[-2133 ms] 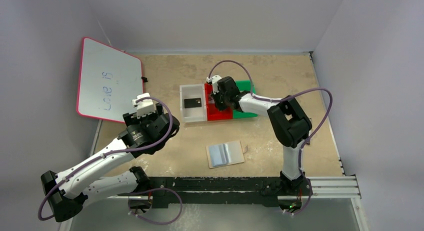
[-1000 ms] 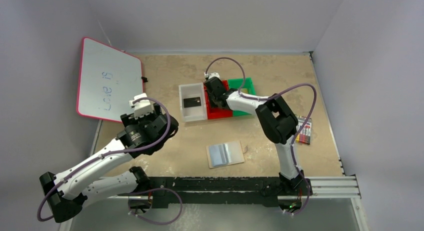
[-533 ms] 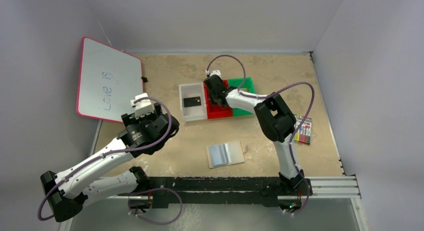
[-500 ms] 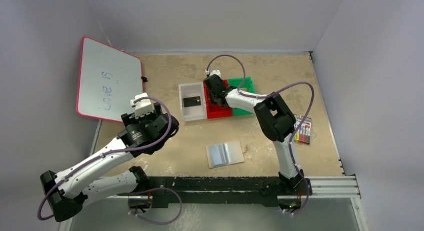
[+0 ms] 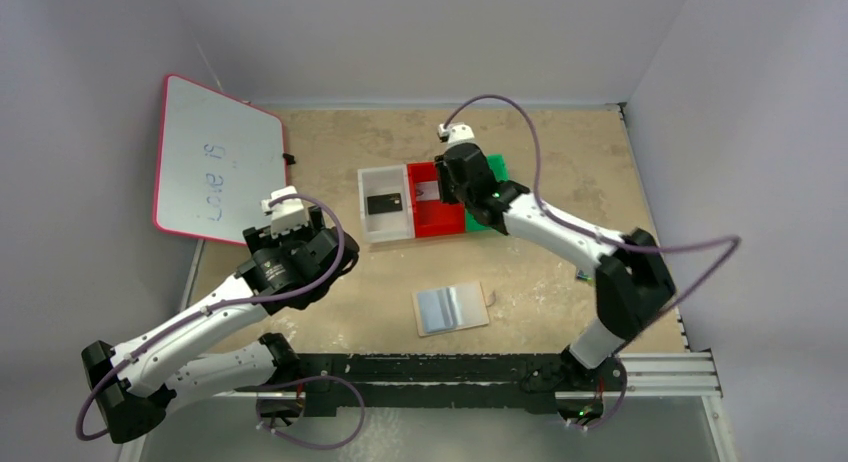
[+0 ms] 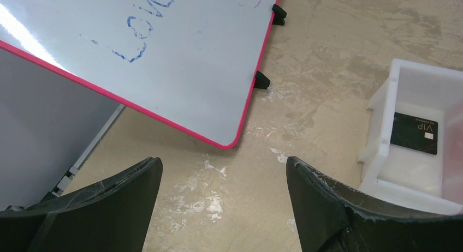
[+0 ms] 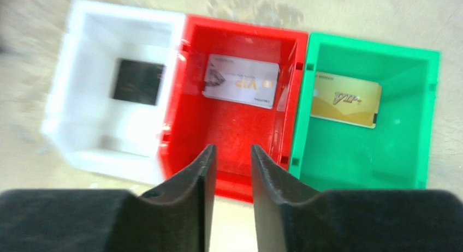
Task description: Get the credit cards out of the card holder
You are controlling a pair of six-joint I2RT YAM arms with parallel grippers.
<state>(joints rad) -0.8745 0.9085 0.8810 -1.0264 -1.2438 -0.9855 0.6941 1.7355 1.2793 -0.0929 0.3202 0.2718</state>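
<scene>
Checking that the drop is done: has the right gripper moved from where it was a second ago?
Yes. In the top view the right gripper has risen out of the red bin.

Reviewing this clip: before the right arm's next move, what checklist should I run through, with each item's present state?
1. The silvery-white plastic card lies flat inside the red plastic bin: ok.
2. The right pincer holds nothing, with its jaws slightly apart: ok.
3. The black plastic card is in the white plastic bin, and the gold plastic card is in the green plastic bin: ok.
4. The left pincer is open and holds nothing: ok.
5. The blue-grey card holder with tan border is emptied of cards: cannot tell. The top view shows only its pale panels.
</scene>
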